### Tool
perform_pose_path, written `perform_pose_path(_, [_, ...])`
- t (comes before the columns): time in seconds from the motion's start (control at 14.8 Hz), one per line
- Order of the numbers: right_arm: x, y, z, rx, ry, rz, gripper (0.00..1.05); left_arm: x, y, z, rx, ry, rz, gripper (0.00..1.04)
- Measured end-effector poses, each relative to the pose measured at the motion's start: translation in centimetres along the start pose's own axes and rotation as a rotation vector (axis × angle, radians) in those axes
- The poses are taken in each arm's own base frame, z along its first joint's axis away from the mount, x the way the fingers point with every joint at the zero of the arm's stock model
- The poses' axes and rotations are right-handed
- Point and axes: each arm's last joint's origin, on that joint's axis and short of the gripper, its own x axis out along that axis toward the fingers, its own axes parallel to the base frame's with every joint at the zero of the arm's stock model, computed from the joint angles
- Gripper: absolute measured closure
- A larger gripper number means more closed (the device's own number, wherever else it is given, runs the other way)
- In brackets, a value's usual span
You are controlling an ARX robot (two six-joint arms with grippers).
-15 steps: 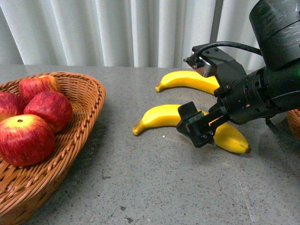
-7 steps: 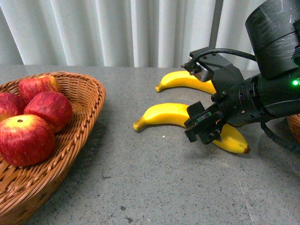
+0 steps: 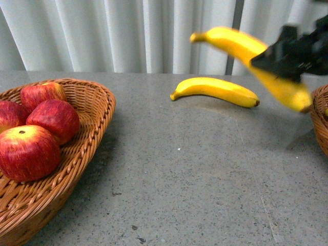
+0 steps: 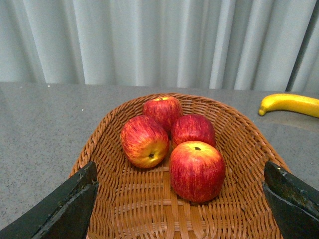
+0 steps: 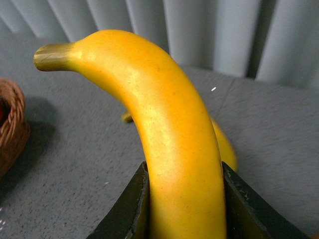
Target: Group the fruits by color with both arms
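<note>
A: Largest entry first?

B: Grey speckled table (image 3: 195, 195), with a pleated pale curtain (image 3: 128, 36) behind it.

A: Containers?

B: Wicker basket (image 3: 97, 118) on the table's left side. A second wicker basket (image 3: 319, 118) is cut off at the right edge, so its contents cannot be told.

A: Arms?

B: Right gripper (image 3: 287, 54) is motion-blurred, high above the table and near the second basket. Its jaws are clamped on the sides of the held banana (image 3: 241, 43). The stem end points up and to the left, and the other end hangs over the second basket's rim. Left gripper (image 4: 179, 172) hovers over the wicker basket, jaws spread wide with nothing between them.

A: Fruit on the table?

B: One resting banana (image 3: 215, 88) lies at the far middle, well apart from both baskets.

A: Smallest?

B: Four apples (image 4: 197, 171), red with yellow streaks, sit clustered and touching inside the wicker basket.
</note>
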Motion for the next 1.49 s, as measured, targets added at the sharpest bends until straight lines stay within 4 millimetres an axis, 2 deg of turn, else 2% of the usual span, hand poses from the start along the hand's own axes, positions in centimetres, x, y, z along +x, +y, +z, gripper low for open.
perform_pose_path(0.07, [-2.7,-1.4,1.2,0.004,-0.066,-0.038,0.72,0.0,0.0,0.0,0.000,0.000,0.000,0.07])
perform_pose_path(0.14, [-6.2,-3.2,1.6,0.014,-0.111,-0.100,0.72,0.0,0.0,0.0,0.000,0.000,0.000,0.07])
perform_pose_path(0.2, [-8.6,-4.7,1.0,0.012,-0.118,-0.160,0.72,0.0,0.0,0.0,0.000,0.000,0.000,0.07])
perform_pose_path(0.34, [-12.9,-7.8,-1.3,0.005,-0.085,-0.304,0.72,0.0,0.0,0.0,0.000,0.000,0.000,0.07])
perform_pose_path(0.47, [-16.1,-9.4,-4.3,-0.004,-0.015,-0.380,0.72,0.0,0.0,0.0,0.000,0.000,0.000,0.07])
perform_pose_path(0.54, [-17.1,-9.7,-5.4,-0.006,0.014,-0.399,0.72,0.0,0.0,0.0,0.000,0.000,0.000,0.07])
perform_pose_path(0.61, [-17.7,-9.6,-5.8,-0.009,0.025,-0.395,0.59,0.0,0.0,0.0,0.000,0.000,0.000,0.07])
perform_pose_path(0.74, [-17.6,-8.5,-4.8,-0.054,-0.006,-0.359,0.37,0.0,0.0,0.0,0.000,0.000,0.000,0.07])
perform_pose_path(0.88, [-16.1,-6.0,-2.2,-0.117,-0.070,-0.274,0.11,0.0,0.0,0.0,0.000,0.000,0.000,0.07])
perform_pose_path(0.95, [-14.6,-4.7,-0.2,-0.147,-0.118,-0.229,0.05,0.0,0.0,0.0,0.000,0.000,0.000,0.07])
perform_pose_path(1.02, [-12.5,-3.4,1.6,-0.168,-0.151,-0.187,0.07,0.0,0.0,0.0,0.000,0.000,0.000,0.07])
perform_pose_path(1.15, [-6.5,0.0,3.5,-0.166,-0.148,-0.043,0.06,0.0,0.0,0.0,0.000,0.000,0.000,0.07])
perform_pose_path(1.29, [0.0,2.6,4.0,-0.140,-0.083,0.040,0.06,0.0,0.0,0.0,0.000,0.000,0.000,0.07])
perform_pose_path(1.42, [5.2,3.7,4.2,-0.124,-0.017,0.065,0.06,0.0,0.0,0.0,0.000,0.000,0.000,0.07])
perform_pose_path(1.49, [7.2,3.8,4.2,-0.119,0.010,0.068,0.06,0.0,0.0,0.0,0.000,0.000,0.000,0.07])
